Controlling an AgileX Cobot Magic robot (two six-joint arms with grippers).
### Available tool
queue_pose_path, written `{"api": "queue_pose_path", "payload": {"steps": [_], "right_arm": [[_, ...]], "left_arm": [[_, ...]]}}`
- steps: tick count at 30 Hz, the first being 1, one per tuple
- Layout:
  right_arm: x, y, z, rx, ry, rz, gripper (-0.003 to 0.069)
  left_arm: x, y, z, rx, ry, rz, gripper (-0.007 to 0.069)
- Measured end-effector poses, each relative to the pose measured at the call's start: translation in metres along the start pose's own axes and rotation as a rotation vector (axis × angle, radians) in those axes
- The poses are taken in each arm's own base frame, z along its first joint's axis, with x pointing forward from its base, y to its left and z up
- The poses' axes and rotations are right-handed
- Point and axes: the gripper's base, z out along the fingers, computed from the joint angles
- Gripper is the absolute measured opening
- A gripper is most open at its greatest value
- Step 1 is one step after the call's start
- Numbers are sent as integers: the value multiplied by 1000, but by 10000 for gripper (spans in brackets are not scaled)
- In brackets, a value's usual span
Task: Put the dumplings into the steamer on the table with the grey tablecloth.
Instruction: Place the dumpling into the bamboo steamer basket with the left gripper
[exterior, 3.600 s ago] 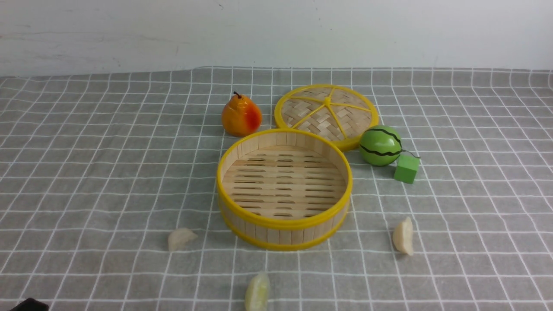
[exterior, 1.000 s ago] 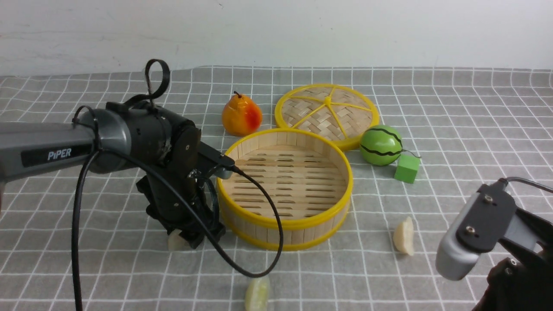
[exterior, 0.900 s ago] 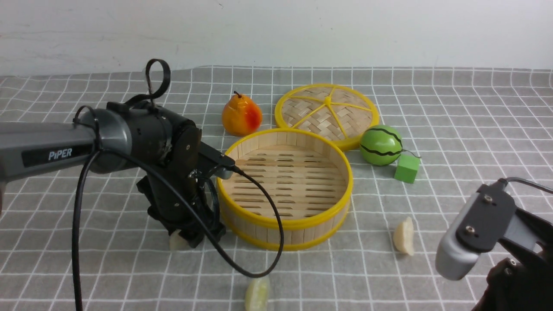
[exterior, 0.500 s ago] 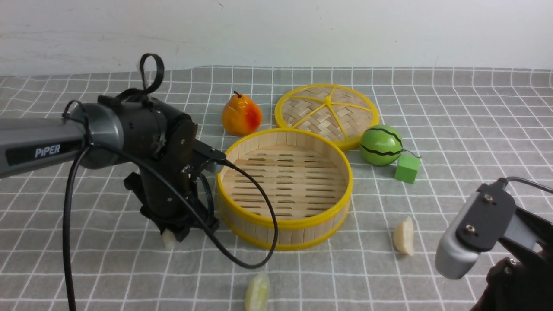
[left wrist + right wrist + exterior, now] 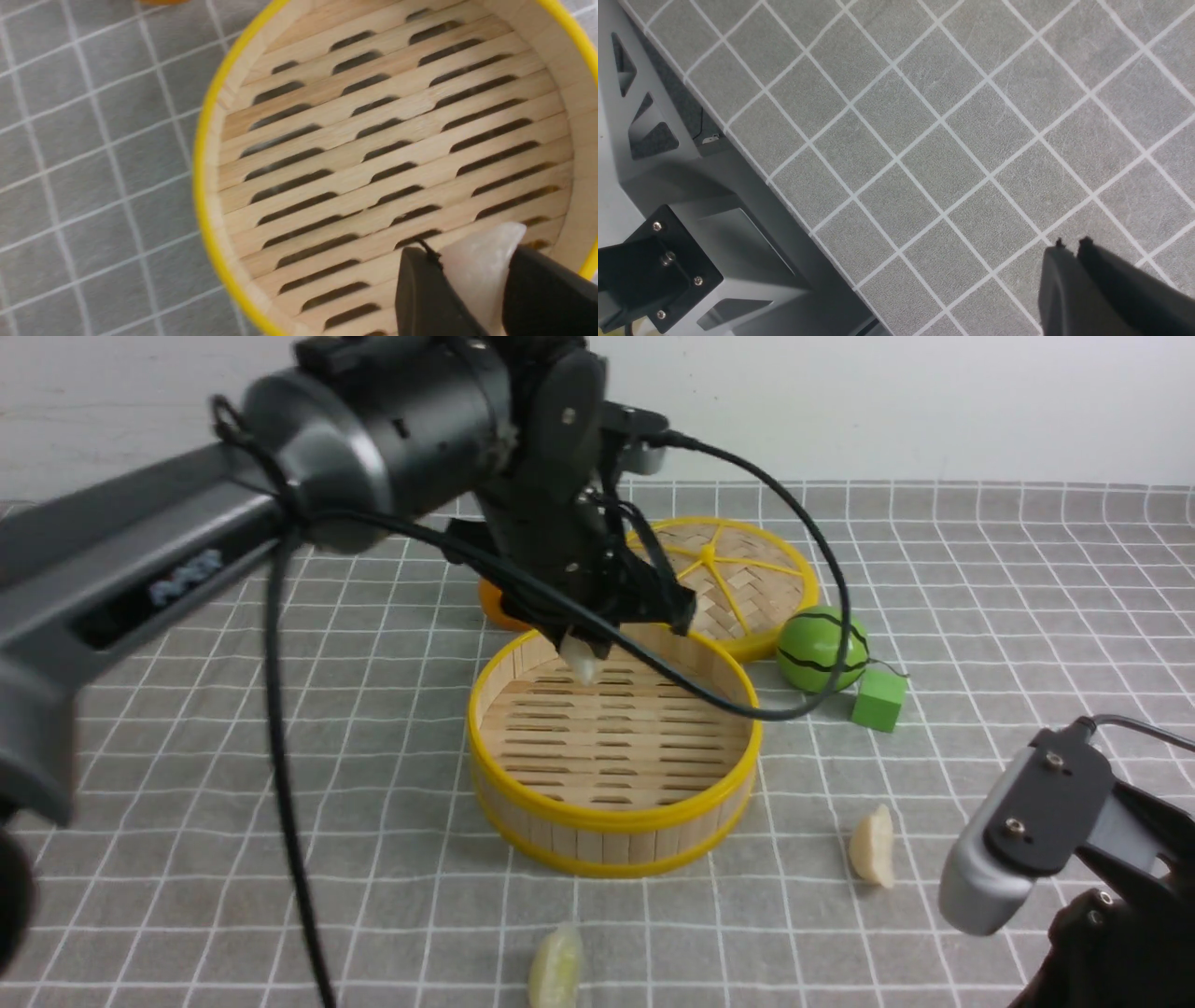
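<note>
Front view, centre: my left gripper (image 5: 583, 651) pinches a dumpling (image 5: 581, 665) between half-closed jaws, in the air over the far side of the steamer (image 5: 611, 821). A second dumpling (image 5: 872, 846) lies on the cloth (image 5: 187, 756) at lower right, and a third dumpling (image 5: 556, 967) at bottom centre, both outside the steamer. My right gripper (image 5: 1070, 249), jaws pressed together and holding nothing, hovers over cloth at lower right.

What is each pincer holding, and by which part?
Left pincer grips a dumpling by its sides, one end sticking out, above the steamer. Right pincer: shut, empty.
</note>
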Motion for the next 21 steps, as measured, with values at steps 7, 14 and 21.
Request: {"api": "queue_pose_path", "payload": {"steps": [7, 14, 21], "right_arm": [[1, 0, 0, -3, 9, 0, 42], [1, 0, 0, -3, 9, 0, 43], [1, 0, 0, -3, 9, 0, 54]], "left_arm": [[-11, -16, 76, 10, 86, -39, 202], [-18, -23, 100, 55, -2, -70, 202], [-9, -25, 124, 43, 46, -68, 324]]}}
